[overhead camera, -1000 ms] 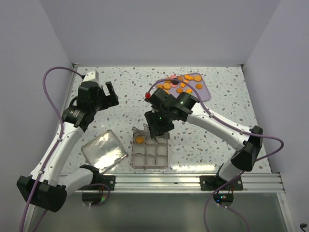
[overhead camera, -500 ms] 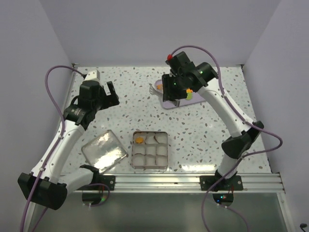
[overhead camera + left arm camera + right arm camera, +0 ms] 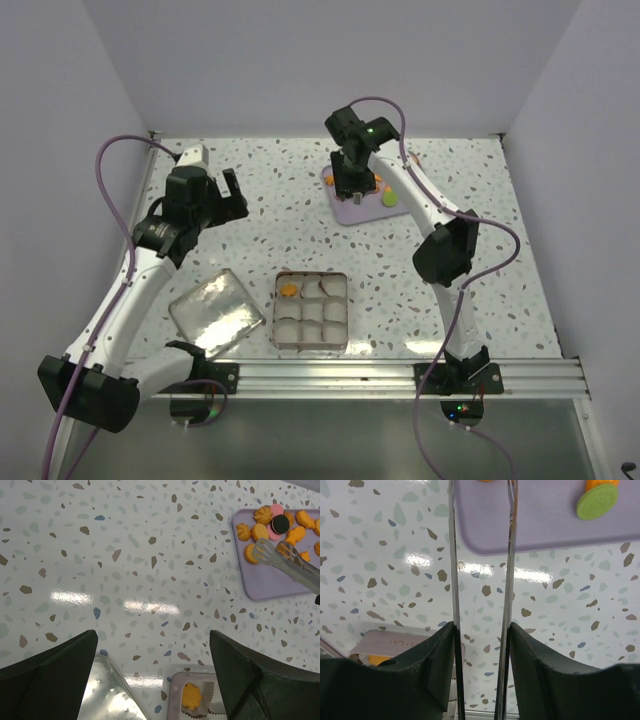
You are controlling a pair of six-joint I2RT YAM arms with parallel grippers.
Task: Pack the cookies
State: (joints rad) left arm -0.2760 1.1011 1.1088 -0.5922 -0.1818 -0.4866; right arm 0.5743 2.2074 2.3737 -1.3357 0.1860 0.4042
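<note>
The cookies [image 3: 378, 184] lie on a lilac tray [image 3: 350, 212] at the back: mostly orange, one green [image 3: 597, 500], one dark brown on a pink one [image 3: 278, 524]. One orange cookie [image 3: 288, 290] sits in the far-left cup of the square tin [image 3: 311, 346]. My right gripper [image 3: 349, 172] is over the tray's left part, shut on metal tongs [image 3: 452, 555]. The tongs' tip [image 3: 260, 550] is at an orange cookie. The tongs' arms stand apart. My left gripper [image 3: 232, 192] is open and empty, high above the table left of the tray.
The tin's shiny lid [image 3: 215, 312] lies to the left of the tin, near the front edge. White paper cups fill the tin's other cells. The aluminium rail [image 3: 400, 372] runs along the front. White walls close in the left, back and right sides.
My right arm has swung from over the tin's far row back to the tray, carrying the tongs. The left arm has stayed put.
</note>
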